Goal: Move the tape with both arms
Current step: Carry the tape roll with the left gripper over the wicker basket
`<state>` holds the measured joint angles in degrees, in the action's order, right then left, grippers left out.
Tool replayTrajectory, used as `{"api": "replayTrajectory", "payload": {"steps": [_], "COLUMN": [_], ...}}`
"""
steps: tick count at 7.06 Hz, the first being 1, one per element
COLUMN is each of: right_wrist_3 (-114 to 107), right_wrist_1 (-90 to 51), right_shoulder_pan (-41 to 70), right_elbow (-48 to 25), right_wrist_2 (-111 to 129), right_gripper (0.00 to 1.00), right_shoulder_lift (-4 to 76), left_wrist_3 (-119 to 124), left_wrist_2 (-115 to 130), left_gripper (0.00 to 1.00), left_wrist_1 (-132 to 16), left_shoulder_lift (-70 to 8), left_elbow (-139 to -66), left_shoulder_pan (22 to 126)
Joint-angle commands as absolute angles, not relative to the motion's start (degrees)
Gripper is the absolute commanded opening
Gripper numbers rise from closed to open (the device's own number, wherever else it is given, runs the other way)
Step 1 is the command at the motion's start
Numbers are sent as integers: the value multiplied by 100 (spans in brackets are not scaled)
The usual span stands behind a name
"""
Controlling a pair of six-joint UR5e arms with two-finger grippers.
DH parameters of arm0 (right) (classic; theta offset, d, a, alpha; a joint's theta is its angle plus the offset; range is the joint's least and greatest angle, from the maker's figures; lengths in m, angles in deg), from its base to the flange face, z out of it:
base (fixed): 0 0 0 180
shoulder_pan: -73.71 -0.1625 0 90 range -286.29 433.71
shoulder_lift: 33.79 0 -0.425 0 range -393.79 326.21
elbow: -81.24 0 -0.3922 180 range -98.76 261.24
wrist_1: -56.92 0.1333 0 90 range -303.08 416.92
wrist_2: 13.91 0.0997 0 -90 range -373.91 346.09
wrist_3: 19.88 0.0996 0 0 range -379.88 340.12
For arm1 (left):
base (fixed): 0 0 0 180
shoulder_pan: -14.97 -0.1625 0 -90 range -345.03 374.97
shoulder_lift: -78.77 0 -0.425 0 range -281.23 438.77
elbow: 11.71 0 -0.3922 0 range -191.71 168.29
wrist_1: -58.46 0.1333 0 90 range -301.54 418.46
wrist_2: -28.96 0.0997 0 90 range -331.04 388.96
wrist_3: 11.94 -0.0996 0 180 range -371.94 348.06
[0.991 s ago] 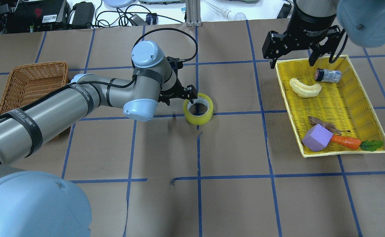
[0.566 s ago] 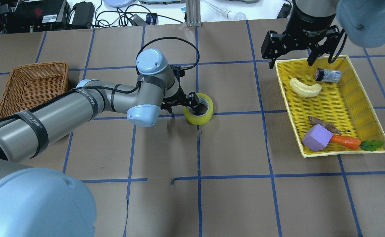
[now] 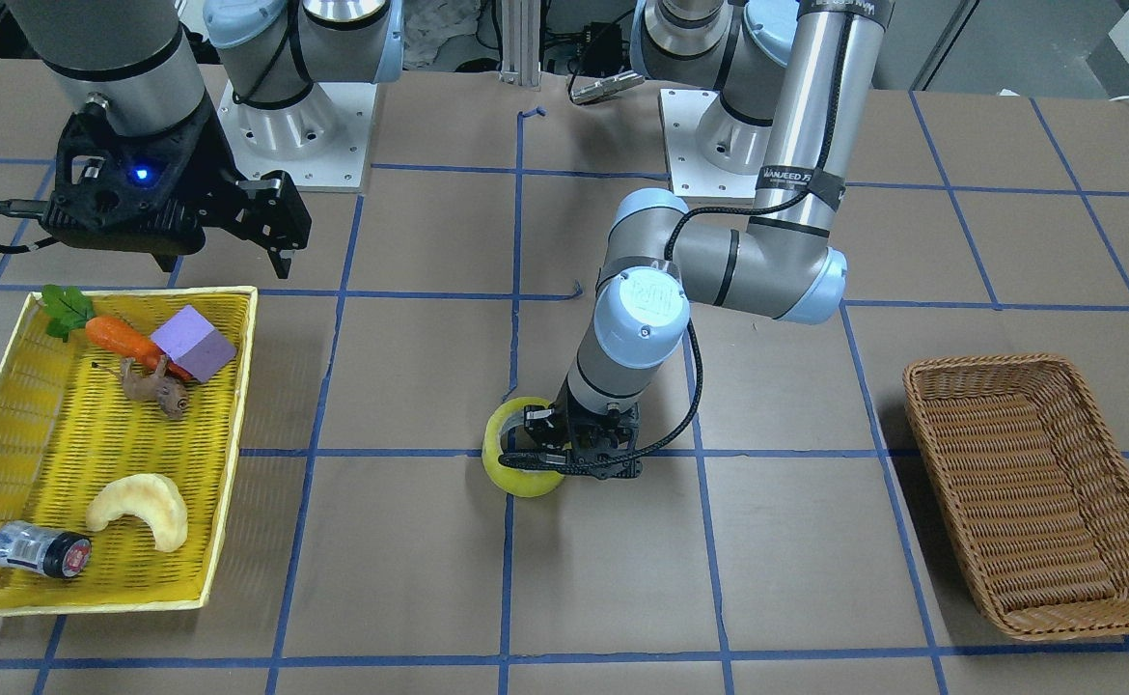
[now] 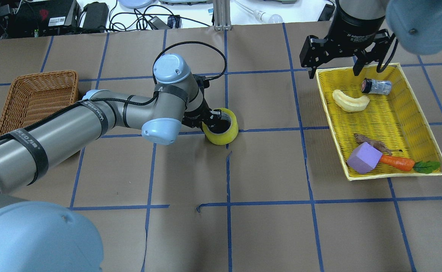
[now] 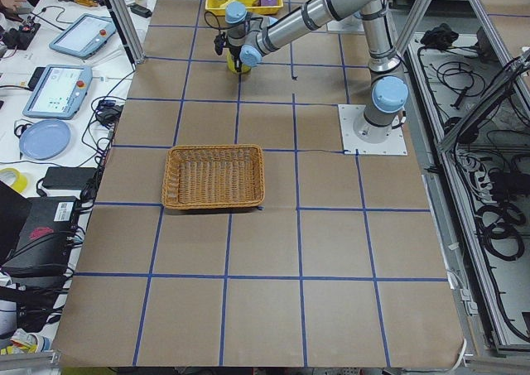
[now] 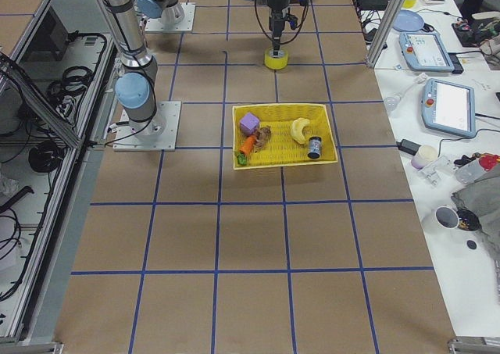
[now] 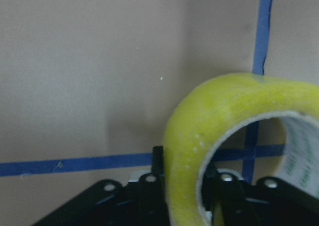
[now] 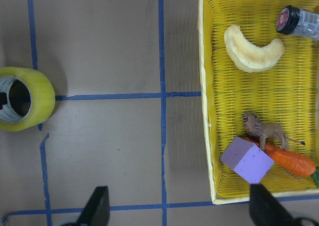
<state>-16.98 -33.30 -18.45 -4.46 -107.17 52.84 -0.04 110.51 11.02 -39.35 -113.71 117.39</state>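
Both left fingers (image 7: 147, 193) pinch the wall of the tape (image 4: 224, 135) at the middle of the surface (image 4: 266, 230), one inside the core and one outside, probably because the roll is too broad to grasp across. The right fingers (image 8: 98, 208) hang wide apart near the yellow tray (image 4: 402, 121), which holds a bottle (image 4: 376, 86), a pale crescent (image 4: 350, 102), a toy lion (image 4: 372, 142), a purple block (image 4: 362, 159) and a carrot (image 4: 396, 162). A brown basket (image 4: 36, 96) stands at the left.

You'll find the tape (image 4: 223, 136), a thick yellow-green roll with a whitish core, opening upward near the table's middle by a blue grid line, its wall pinched by the left gripper (image 4: 213, 121), one finger inside.
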Motion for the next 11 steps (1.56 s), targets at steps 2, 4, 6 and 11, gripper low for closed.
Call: {"api": "replayTrajectory", "payload": {"steps": [2, 4, 6, 11], "right_wrist_3": [-1707, -1698, -1698, -1663], "right_wrist_1": [-3326, -3334, -3334, -3492], "right_shoulder_pan": [-1840, -1840, -1849, -1831], "right_elbow": [-446, -454, -454, -454], "right_wrist_2": [-10734, -10743, -10717, -10620], "right_gripper": [100, 100, 100, 100], "right_shoulder_lift": [5287, 5287, 5287, 5278], "left_wrist_3": [-1941, -2712, -3656, -5228], "left_wrist_2": [11688, 12071, 12431, 12388], "left_gripper": [0, 0, 0, 0], "left_wrist_1": [-232, -325, 129, 1363], "left_shoulder_lift": [-3279, -3013, -3039, -3697], "left_elbow": [-10998, -10865, -10839, -10970], "left_shoulder_pan": [10345, 9176, 8173, 6851]}}
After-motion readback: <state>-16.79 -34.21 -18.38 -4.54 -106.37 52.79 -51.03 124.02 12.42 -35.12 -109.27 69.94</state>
